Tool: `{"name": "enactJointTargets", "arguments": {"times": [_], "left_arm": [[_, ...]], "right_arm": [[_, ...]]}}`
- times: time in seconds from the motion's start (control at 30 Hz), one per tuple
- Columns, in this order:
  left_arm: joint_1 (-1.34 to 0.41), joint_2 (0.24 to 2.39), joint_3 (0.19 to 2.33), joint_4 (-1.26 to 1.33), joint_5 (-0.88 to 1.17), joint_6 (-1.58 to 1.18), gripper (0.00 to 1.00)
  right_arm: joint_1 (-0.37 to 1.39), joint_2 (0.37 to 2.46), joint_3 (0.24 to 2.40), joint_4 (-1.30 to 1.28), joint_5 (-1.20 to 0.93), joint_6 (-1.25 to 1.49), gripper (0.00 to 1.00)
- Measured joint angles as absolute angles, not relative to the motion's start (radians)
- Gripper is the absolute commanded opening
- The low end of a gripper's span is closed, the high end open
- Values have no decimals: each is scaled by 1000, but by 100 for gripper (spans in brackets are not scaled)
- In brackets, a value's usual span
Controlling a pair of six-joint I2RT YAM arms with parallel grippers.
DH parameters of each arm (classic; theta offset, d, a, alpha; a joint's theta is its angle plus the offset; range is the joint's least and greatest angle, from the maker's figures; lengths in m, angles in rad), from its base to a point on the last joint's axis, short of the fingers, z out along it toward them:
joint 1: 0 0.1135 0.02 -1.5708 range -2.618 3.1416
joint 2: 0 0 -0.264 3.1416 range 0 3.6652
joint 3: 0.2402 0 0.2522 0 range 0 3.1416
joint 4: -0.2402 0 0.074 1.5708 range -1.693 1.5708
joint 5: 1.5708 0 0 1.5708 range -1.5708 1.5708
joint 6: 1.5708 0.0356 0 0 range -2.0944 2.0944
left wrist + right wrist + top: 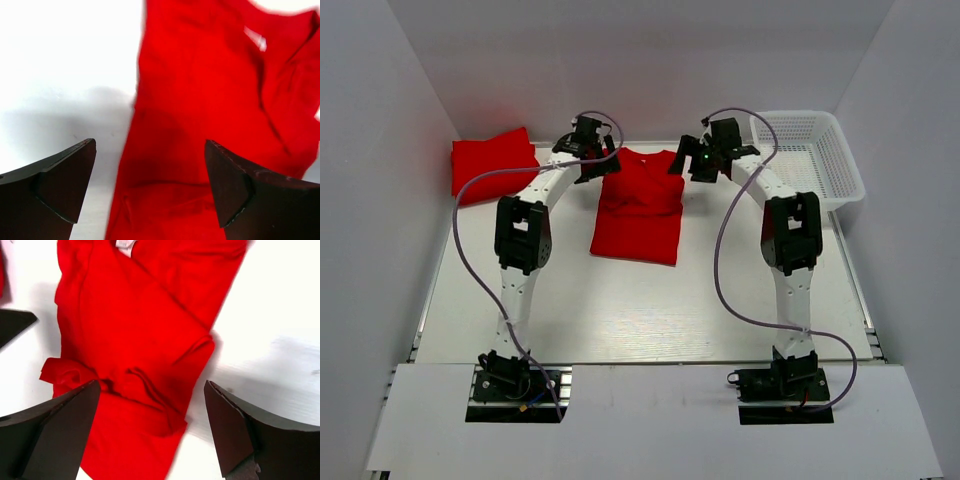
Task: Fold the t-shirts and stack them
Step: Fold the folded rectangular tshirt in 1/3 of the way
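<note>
The half-folded t-shirt (638, 205) lies as a long strip near the middle of the far edge, and a second t-shirt (492, 163) sits folded at the far left corner. Our left gripper (150, 145) and right gripper (152, 385) hover with fingers spread over its collar end. We should pinch both corners evenly, then carry them together toward the hem, so the fold comes out square.

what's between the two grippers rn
The red t-shirt, half folded: its collar end lies between the open left gripper and the open right gripper. The top external view shows it; each wrist view catches one side edge.
</note>
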State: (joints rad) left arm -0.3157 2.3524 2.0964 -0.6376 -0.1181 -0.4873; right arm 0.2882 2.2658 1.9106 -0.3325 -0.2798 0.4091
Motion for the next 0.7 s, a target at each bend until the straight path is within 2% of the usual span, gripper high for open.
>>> {"name": "enactJointTargets", "arguments": {"times": [0.17,0.4,0.57,0.7], "left_arm": [[-269,2337,2098,-611,-81,-477,99],[-253,2035,1635,-552,-43,-435,99],[-284,1816,1357,-464,97,-422,99],[-305,1757,1222,-367,220,-419,99]], "right_arm": [[257,2224,1862,-315,-310,348,90],[318,2000,1575,-344,-334,156,90],[426,1945,1535,-348,-362,72,90],[501,1958,1534,-346,-387,56,90]]}}
